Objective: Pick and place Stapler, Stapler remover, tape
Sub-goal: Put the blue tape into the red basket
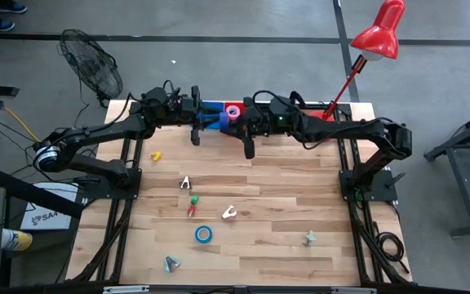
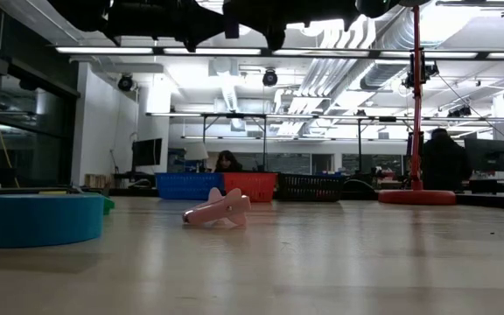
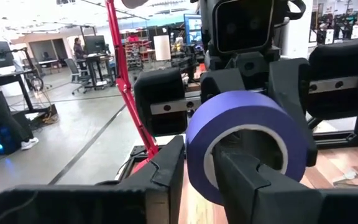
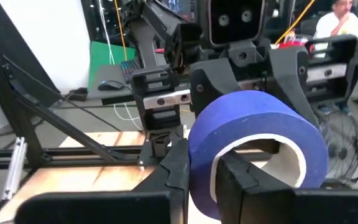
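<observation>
A blue tape roll [image 1: 219,121] hangs in the air near the table's far edge, just in front of the bins, between both grippers. My left gripper [image 1: 210,121] reaches it from the left and my right gripper [image 1: 229,122] from the right, each shut on it. The left wrist view shows the roll [image 3: 247,118] with my left gripper [image 3: 199,163], and the right wrist view shows the roll [image 4: 257,127] with my right gripper [image 4: 201,167]. A second blue tape roll [image 1: 204,234] lies flat on the table. A pink roll [image 1: 233,112] sits in the red bin. No stapler shows. My left gripper pinches the roll's wall [image 3: 197,146], one finger [image 3: 247,180] inside the hollow centre and one outside. It comes level from the table's left. The roll is lifted clear, standing on edge. My right gripper pinches the roll's wall [image 4: 201,149], one finger [image 4: 247,180] inside the hollow and one outside. It comes level from the table's right, opposite the other gripper. The roll is clear of the table.
Several small staple removers lie scattered mid-table, among them yellow [image 1: 156,155], white [image 1: 229,213] and grey [image 1: 309,238]. A blue bin [image 1: 210,106] and red bin [image 1: 239,105] stand at the far edge. A red lamp [image 1: 378,33] rises at the far right corner.
</observation>
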Tool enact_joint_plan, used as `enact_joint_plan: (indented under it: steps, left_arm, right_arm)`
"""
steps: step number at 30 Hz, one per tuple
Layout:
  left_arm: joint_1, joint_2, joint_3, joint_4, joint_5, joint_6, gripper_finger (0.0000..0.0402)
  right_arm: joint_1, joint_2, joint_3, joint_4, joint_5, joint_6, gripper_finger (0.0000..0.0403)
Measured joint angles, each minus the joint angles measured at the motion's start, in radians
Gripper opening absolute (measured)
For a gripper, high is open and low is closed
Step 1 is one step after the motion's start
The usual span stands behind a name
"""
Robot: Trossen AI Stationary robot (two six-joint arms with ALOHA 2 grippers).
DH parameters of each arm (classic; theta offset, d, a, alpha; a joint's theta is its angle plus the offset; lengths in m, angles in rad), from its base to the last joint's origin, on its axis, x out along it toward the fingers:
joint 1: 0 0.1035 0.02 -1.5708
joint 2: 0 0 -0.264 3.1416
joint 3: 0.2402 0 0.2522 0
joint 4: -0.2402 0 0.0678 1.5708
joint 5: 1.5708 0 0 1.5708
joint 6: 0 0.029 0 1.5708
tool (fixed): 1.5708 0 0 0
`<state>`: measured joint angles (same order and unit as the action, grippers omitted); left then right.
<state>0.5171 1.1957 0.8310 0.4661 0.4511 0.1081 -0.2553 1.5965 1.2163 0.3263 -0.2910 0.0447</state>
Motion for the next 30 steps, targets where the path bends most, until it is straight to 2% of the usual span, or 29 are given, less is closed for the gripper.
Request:
enact_joint_plan:
  steps: [6, 12, 17, 22, 30]
  left_arm:
    - [0.000, -0.003, 0.000, -0.026, 0.000, 0.036, 0.0114]
    - [0.001, -0.005, 0.000, -0.085, -0.002, 0.059, 0.0170]
    - [0.001, -0.048, 0.000, -0.184, -0.042, 0.116, 0.0212]
    - [0.020, -0.114, 0.000, -0.304, -0.120, 0.138, 0.0220]
    - [0.089, -0.200, 0.000, -0.368, -0.122, 0.131, 0.0220]
  right_arm:
    - [-0.022, -0.012, 0.000, -0.065, -0.009, 0.034, 0.0034]
    - [-0.059, -0.046, -0.001, -0.161, -0.005, 0.037, 0.0034]
    - [-0.102, -0.051, 0.014, -0.312, -0.004, 0.044, 0.0034]
    - [-0.146, -0.043, 0.074, -0.451, 0.032, 0.023, 0.0034]
    - [-0.238, 0.003, 0.158, -0.592, 0.035, -0.018, 0.0034]
